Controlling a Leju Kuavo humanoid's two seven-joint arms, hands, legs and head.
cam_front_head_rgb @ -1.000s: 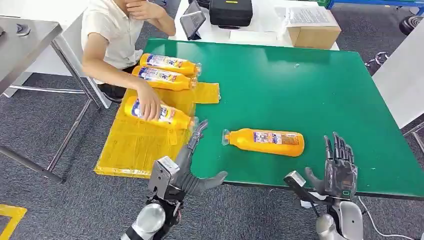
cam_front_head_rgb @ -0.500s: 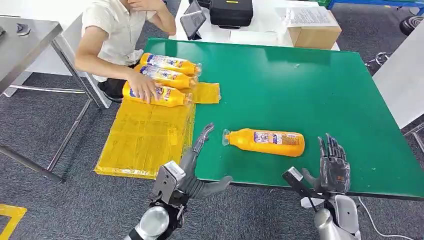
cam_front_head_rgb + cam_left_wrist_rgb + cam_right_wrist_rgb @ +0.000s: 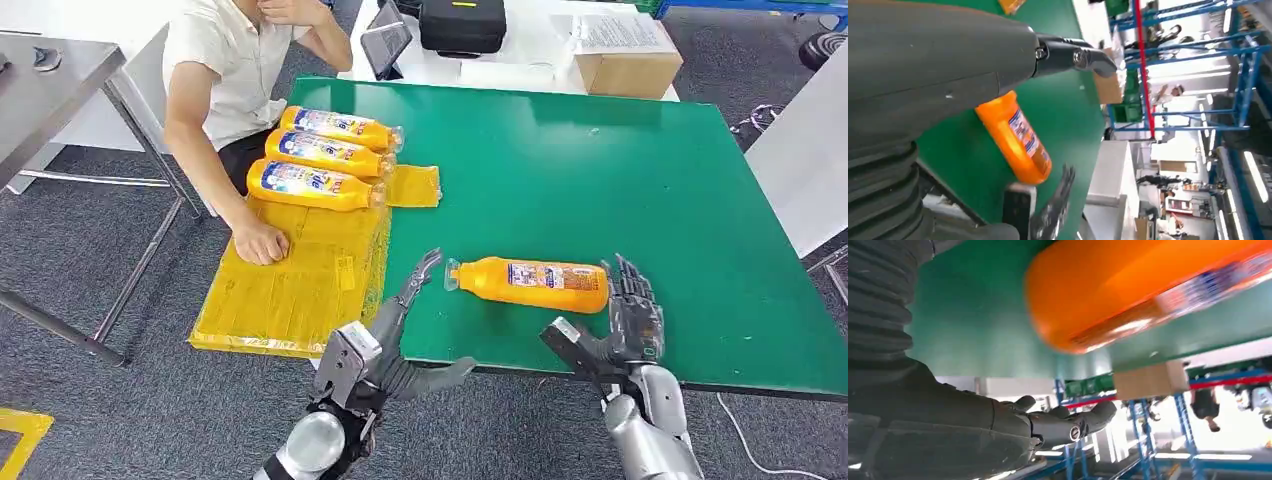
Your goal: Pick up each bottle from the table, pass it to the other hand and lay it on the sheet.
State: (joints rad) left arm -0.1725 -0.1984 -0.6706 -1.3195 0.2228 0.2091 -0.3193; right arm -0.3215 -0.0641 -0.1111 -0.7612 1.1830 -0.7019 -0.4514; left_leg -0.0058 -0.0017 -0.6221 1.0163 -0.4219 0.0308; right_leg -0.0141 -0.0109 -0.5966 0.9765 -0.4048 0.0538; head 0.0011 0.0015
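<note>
A warehouse-like workshop: tall blue storage racks (image 3: 1193, 75), grey carpet (image 3: 130, 400).

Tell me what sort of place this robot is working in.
Probably a warehouse or workshop used as a robot test area: blue storage racks stand in the background, a green table holds the bottles, and a cardboard box sits on a nearby white table.

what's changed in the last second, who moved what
The person's hand slid the third bottle up the sheet against the other two, let go and now rests on the sheet. The right hand moved in toward the base of the lone bottle; the left hand crept forward. That bottle stayed put.
</note>
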